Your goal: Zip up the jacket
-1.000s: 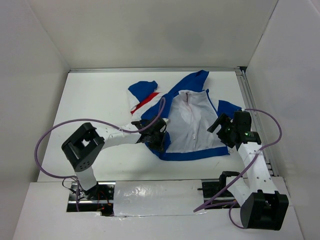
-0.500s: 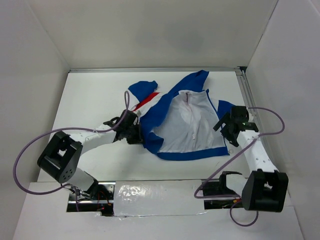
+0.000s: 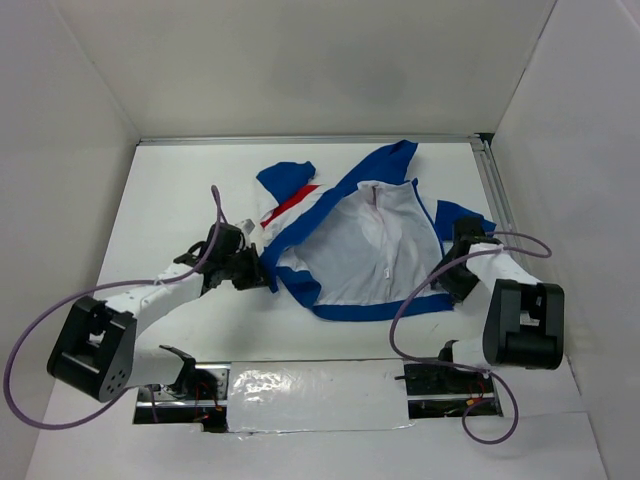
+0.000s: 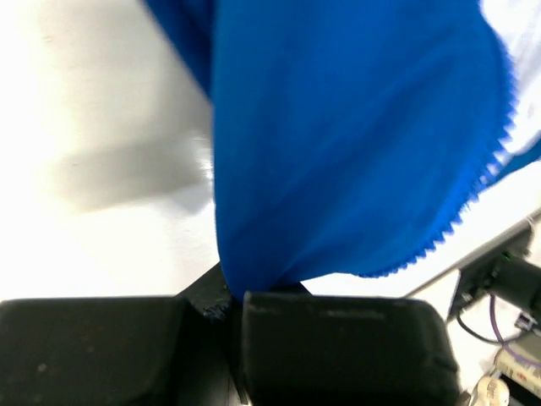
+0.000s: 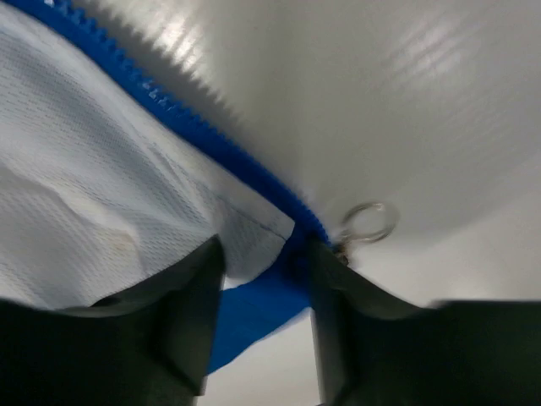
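The jacket [image 3: 385,240] lies open on the white table, white lining up, with blue edges and a red-striped sleeve at the back left. My left gripper [image 3: 262,275] is shut on the jacket's left front edge. In the left wrist view, blue fabric [image 4: 355,127] runs straight into the closed left gripper [image 4: 237,304]. My right gripper [image 3: 447,278] is at the jacket's lower right corner. The right wrist view shows the right gripper [image 5: 262,254] open, its jaws on either side of that corner of lining [image 5: 101,169] and blue hem. A line of zipper teeth [image 5: 211,135] ends at a metal ring pull [image 5: 369,222] beside the right finger.
White walls enclose the table on three sides. A metal rail [image 3: 500,200] runs along its right edge. Purple cables [image 3: 215,205] loop over both arms. A foil-taped strip [image 3: 300,385] lies between the arm bases at the near edge.
My left gripper has dragged the jacket's left front edge leftward, spreading it. My right arm has dropped onto the lower right corner, and its jaws have narrowed.
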